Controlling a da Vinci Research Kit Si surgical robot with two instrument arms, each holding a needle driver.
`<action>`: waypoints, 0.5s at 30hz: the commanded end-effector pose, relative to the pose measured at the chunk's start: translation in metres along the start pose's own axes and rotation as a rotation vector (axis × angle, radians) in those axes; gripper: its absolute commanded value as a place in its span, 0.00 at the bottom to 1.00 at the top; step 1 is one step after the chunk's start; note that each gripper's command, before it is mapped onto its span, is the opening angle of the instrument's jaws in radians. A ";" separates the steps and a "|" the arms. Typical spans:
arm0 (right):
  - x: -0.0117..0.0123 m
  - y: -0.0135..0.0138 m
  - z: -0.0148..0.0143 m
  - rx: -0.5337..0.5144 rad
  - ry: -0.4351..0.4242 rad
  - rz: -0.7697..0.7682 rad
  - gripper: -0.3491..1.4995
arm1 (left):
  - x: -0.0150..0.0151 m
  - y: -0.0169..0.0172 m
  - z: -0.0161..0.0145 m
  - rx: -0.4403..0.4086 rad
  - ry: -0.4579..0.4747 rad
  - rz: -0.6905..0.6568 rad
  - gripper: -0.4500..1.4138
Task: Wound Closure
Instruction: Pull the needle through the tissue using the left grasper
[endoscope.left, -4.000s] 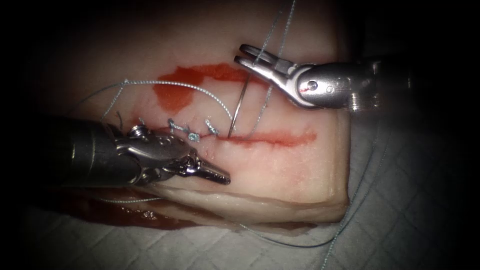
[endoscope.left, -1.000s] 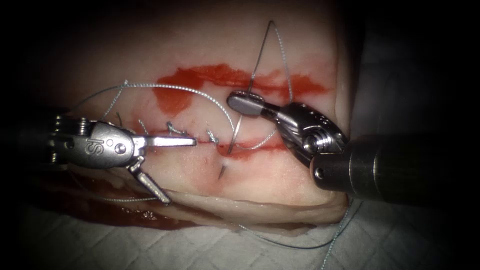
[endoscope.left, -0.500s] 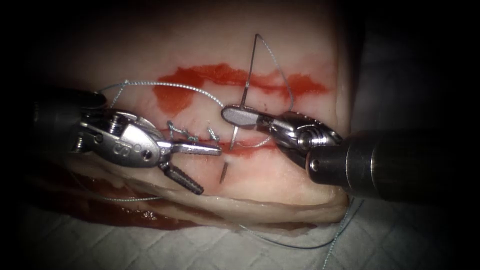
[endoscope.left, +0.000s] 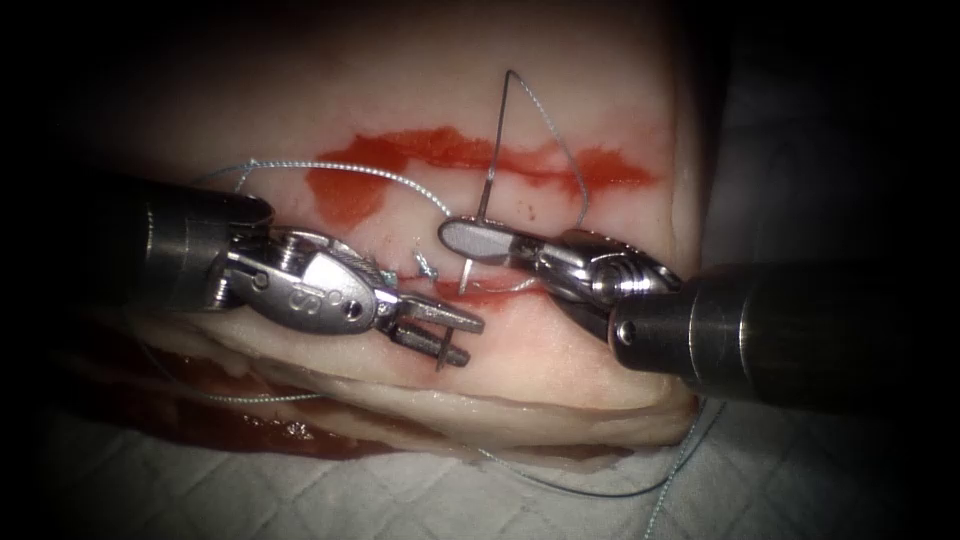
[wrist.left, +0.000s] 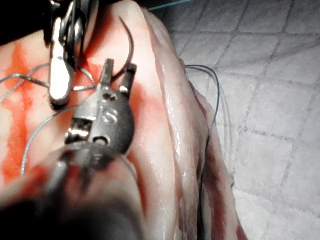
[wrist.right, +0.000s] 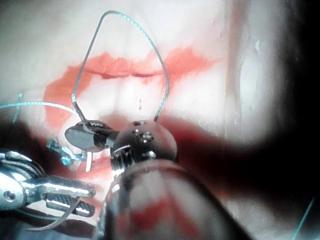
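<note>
In the endoscope view my right tool (endoscope.left: 470, 238) is shut on the curved needle (endoscope.left: 495, 150) about midway along its curve. The needle's tail stands up over the tissue (endoscope.left: 560, 340). Its body dips into the cut (endoscope.left: 505, 295), and the tip (endoscope.left: 443, 358) comes out of the tissue on the near side. My left tool (endoscope.left: 472, 342) has narrowly open jaws straddling that tip. The left wrist view shows the needle (wrist.left: 131, 42) running between the left tool's jaws (wrist.left: 119, 70). The right wrist view shows the right tool (wrist.right: 85, 137) clamped on the needle (wrist.right: 87, 60). Thread (endoscope.left: 580, 180) loops from the tail to the cut.
Knotted stitches (endoscope.left: 425, 265) close the cut's left part. Red fluid (endoscope.left: 400, 150) streaks the tissue beyond the cut. A thread strand (endoscope.left: 350, 172) arcs over the left side. Grey quilted cloth (endoscope.left: 800, 470) lies around the tissue, with loose thread (endoscope.left: 600, 490) on it.
The right tool took hold of the needle and drove it through until the tip came out on the near side. The left tool moved right, and its jaws narrowed around the tip.
</note>
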 end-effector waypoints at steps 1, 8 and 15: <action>0.0000 -0.0001 0.0010 -0.006 0.000 -0.002 0.00 | 0.0004 0.0002 0.0006 0.006 -0.003 -0.061 0.00; 0.0002 -0.0001 0.0013 0.014 -0.036 -0.161 0.56 | -0.0004 0.0003 0.0003 0.002 -0.061 -0.228 0.00; -0.0005 -0.0003 0.0014 0.085 -0.104 -0.594 0.75 | -0.0006 0.0003 -0.0002 -0.011 -0.208 -0.418 0.00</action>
